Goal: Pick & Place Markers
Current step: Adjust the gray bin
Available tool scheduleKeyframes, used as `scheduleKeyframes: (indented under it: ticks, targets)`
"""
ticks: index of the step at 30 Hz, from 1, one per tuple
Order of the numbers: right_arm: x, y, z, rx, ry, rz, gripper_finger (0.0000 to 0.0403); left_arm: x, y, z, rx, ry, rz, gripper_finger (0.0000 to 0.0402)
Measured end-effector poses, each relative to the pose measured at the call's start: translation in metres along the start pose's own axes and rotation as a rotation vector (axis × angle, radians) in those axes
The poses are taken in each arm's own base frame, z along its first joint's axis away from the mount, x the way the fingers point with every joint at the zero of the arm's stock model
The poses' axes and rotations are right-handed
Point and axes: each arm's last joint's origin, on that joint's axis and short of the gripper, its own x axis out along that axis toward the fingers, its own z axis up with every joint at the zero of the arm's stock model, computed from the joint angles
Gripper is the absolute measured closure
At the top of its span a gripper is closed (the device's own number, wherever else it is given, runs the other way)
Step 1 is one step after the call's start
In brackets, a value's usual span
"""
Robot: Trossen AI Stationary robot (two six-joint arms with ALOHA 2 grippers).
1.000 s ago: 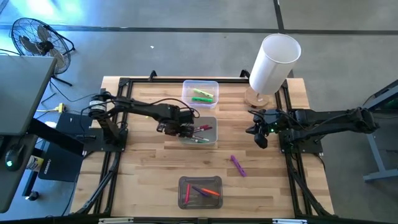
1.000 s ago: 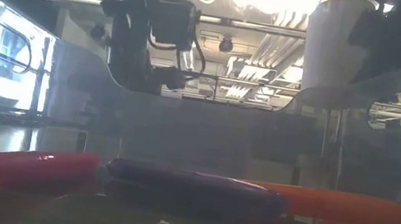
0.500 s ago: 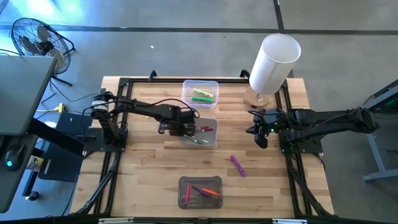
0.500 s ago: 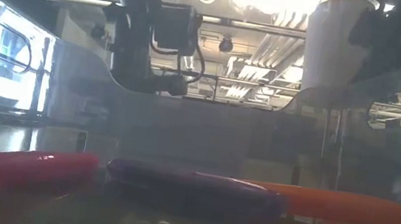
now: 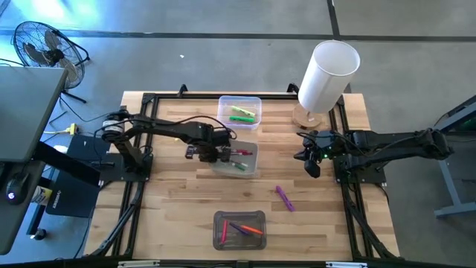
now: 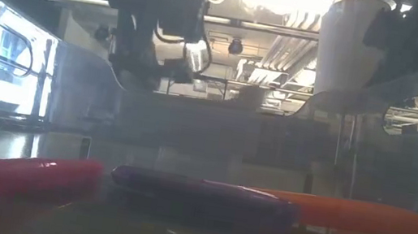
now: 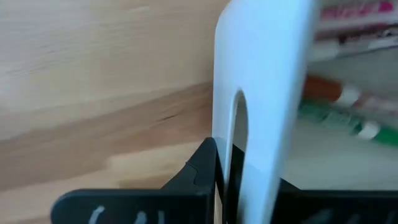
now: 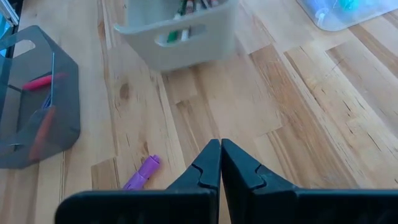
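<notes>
Right now the left arm reaches in from nine o'clock across the table (image 5: 171, 201), its wrist bent down at the middle bin (image 5: 239, 157). The left gripper (image 5: 216, 154) sits at that bin's nine o'clock edge, and its wrist view shows the fingers (image 7: 208, 168) pinched onto the bin's white wall. The right arm stretches in from three o'clock and hangs over bare wood, the right gripper (image 5: 312, 165) with its fingertips pressed together on nothing.

From table height the left gripper (image 6: 159, 32) is a dark blurred mass overhead, and I cannot make out its fingers there. Close to that camera lie three markers in a row, red, purple and orange, the red one cut off at the left edge.

The middle bin holds pink and green markers (image 5: 241, 159). The bin at twelve o'clock (image 5: 239, 109) holds green markers. The dark bin at six o'clock (image 5: 239, 229) holds red, orange and blue ones. One purple marker (image 5: 284, 197) lies loose on the wood toward five o'clock. A big white cylinder (image 5: 327, 73) stands at the two o'clock corner.
</notes>
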Motion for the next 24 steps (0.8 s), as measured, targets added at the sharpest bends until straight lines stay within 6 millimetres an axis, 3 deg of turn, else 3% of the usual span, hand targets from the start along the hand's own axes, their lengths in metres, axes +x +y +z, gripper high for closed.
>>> scheduleKeyframes:
  ticks: [10, 24]
  targets:
    - [0.0, 0.0, 0.0, 0.0, 0.0, 0.0, 0.0401, -0.038, 0.028, -0.013, 0.029, -0.035, 0.085, 0.0401]
    - [0.0, 0.0, 0.001, 0.038, -0.011, 0.0, 0.0401, -0.025, 0.102, -0.081, -0.123, -0.027, -0.021, 0.0401]
